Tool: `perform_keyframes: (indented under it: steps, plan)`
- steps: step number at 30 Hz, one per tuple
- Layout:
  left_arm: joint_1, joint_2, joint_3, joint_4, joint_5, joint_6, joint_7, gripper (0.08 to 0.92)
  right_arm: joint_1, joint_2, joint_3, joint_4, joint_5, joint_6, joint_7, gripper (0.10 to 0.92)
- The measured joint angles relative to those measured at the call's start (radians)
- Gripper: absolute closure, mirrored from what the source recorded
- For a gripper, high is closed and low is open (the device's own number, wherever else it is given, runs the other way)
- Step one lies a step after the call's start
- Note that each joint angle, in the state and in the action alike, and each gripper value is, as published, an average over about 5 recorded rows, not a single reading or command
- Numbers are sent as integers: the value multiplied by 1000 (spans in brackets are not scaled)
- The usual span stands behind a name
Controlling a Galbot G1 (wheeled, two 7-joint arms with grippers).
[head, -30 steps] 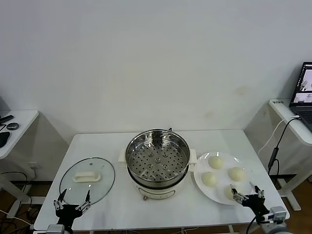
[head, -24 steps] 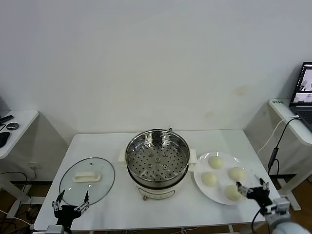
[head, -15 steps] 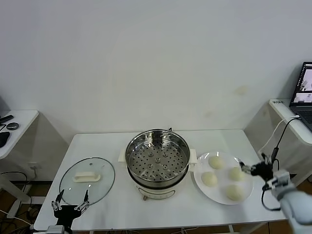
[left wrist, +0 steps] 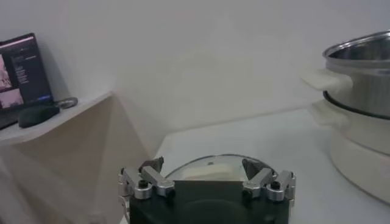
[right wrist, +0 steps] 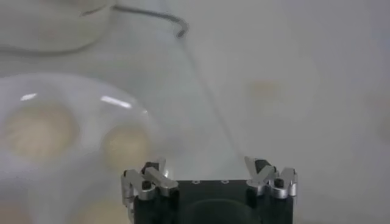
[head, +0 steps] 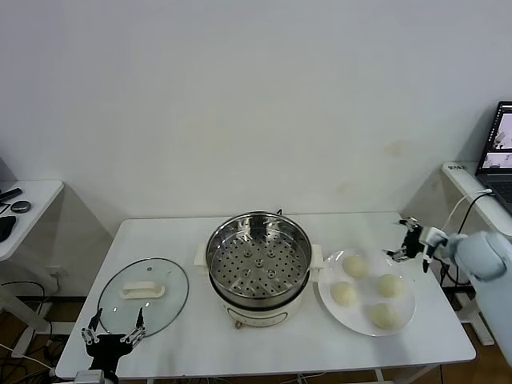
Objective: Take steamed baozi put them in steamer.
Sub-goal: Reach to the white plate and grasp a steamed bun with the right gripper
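With the right gripper (head: pixel 405 240) held empty, fingers spread, beyond the plate (head: pixel 404 311) where four steamed baozi (head: pixel 354 266) sit beside the empty steamer (head: pixel 258 260), a soft bun could be dented or nudged off if approached off-centre.

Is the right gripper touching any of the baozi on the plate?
Apart. In the head view the right gripper hangs open above the table beyond the plate, with the plate's rim between it and the nearest baozi.
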Motion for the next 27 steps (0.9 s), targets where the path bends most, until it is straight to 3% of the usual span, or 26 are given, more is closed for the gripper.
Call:
perform_keyframes:
  steps: [13, 27]
  plan:
    - [13, -12, -3, -5, 4, -1, -9, 177, 174, 122, -201, -204, -139, 141, -146, 203]
    - [23, -13, 1, -4, 6, -3, -14, 177, 193, 196, -229, -306, -210, 180, -189, 203]
